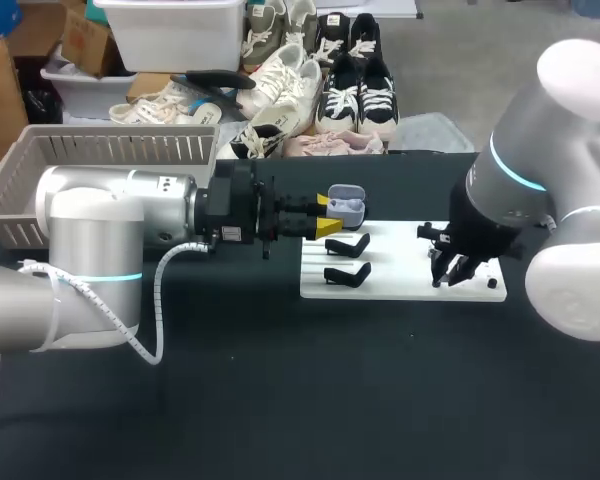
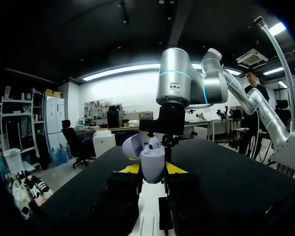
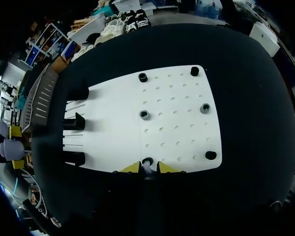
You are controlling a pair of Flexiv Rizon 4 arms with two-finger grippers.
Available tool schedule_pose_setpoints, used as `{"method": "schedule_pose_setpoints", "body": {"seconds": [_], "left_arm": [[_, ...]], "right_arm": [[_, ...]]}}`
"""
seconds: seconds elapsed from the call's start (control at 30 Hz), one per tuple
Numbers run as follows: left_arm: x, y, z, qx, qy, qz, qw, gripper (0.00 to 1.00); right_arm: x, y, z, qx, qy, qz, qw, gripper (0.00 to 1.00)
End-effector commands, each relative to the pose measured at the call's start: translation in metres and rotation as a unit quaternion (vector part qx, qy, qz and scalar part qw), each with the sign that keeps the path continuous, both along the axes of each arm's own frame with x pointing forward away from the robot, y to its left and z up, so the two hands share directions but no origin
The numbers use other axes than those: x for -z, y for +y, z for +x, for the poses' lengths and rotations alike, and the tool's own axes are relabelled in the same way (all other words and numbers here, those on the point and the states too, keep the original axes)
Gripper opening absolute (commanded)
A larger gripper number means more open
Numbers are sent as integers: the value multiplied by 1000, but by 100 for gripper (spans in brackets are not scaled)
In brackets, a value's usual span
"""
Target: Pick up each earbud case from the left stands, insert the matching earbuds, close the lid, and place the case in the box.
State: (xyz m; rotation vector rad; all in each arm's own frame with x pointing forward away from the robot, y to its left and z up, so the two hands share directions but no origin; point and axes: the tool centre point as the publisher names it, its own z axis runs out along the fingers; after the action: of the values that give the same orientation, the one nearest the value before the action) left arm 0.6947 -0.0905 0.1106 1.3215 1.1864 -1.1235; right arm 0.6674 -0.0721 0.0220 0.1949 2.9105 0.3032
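Note:
My left gripper [image 1: 325,220] is shut on a lavender earbud case [image 1: 346,208], held just off the far left corner of the white board [image 1: 400,285]. In the left wrist view the case [image 2: 152,164] stands upright between the yellow tips of the left gripper [image 2: 152,169], its lid [image 2: 132,146] open and one earbud [image 2: 155,143] showing inside. My right gripper [image 1: 450,268] points down over the board's right part. Its yellow tips [image 3: 148,167] close tightly on a pale earbud [image 3: 147,168] sitting in a black holder at the board's near edge.
Three black empty case stands [image 1: 347,245] [image 1: 347,272] sit on the board's left part. Several small black holders [image 3: 144,114] [image 3: 205,107] dot its right part. A grey slatted basket [image 1: 100,150] stands at the table's far left, behind my left arm.

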Motion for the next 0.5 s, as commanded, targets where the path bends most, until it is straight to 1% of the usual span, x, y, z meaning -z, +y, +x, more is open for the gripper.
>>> {"method": "schedule_pose_setpoints", "body": {"seconds": [0.03,0.3,0.4,0.5], "left_arm": [[0,0,1,0,0,-1,1000,0],[0,0,1,0,0,-1,1000,0],[0,0,1,0,0,-1,1000,0],[0,0,1,0,0,-1,1000,0]], "right_arm": [[-5,-2,-6,4,-7,-2,1000,0],[-17,-5,-14,3,-19,-1,1000,0],[-27,-6,-18,2,-27,-1,1000,0],[-44,-6,-19,-5,-38,0,999,0]]}}
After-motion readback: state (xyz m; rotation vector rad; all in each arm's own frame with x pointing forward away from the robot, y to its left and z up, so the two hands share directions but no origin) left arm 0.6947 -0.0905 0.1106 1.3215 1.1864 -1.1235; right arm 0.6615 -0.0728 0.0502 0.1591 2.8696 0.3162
